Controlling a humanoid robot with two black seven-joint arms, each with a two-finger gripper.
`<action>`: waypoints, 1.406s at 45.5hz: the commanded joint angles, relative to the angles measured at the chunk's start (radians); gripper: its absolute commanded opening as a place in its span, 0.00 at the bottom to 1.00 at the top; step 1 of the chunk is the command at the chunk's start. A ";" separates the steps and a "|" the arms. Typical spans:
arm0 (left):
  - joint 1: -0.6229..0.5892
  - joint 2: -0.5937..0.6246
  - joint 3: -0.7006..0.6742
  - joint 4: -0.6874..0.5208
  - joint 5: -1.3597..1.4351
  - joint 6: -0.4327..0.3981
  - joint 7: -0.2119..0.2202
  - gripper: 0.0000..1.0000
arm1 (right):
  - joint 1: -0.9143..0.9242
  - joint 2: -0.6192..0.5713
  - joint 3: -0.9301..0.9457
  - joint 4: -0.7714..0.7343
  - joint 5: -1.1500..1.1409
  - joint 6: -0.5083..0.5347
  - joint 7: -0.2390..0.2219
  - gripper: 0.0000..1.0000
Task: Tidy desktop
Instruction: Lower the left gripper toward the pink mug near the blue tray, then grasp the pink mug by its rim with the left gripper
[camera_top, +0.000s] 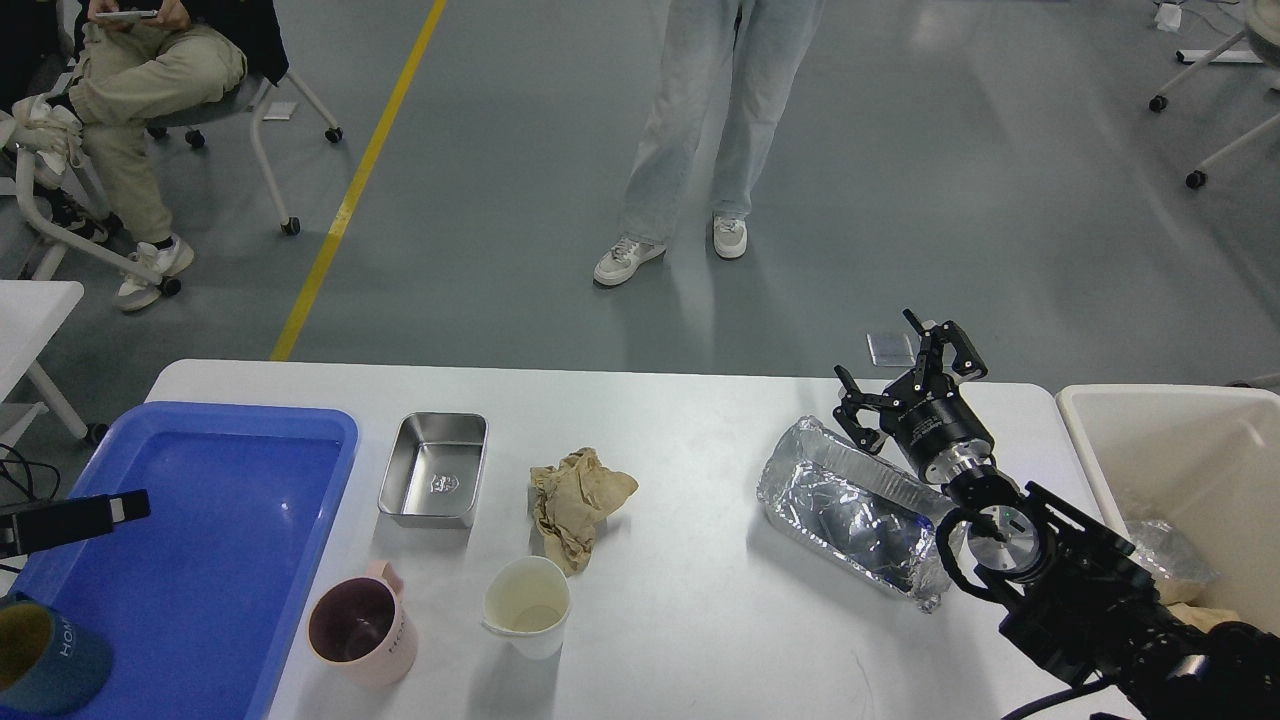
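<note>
Right gripper (905, 385), fingers spread and empty, poised over the far rim of the foil tray (850, 510) lying just below it on the desktop (680, 640); a pinch on thin foil may crumple or slip, dragging the tray.

White desktop (690, 620) carries steel tin (434, 469); left of tin blue tray (215, 560); right of tin crumpled paper (578, 502), foil pan (850, 510); below tin pink mug (362, 634), paper cup (527, 605).
</note>
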 joint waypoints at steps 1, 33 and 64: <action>-0.002 -0.095 0.007 0.084 0.011 -0.007 0.001 0.96 | 0.000 0.000 -0.001 -0.002 0.000 0.000 0.000 1.00; -0.267 -0.249 0.276 0.228 0.082 -0.074 -0.062 0.95 | -0.010 0.018 -0.003 0.000 0.000 -0.008 0.000 1.00; -0.272 -0.515 0.365 0.326 0.287 -0.054 -0.079 0.90 | -0.010 0.018 -0.003 0.002 0.000 -0.008 0.000 1.00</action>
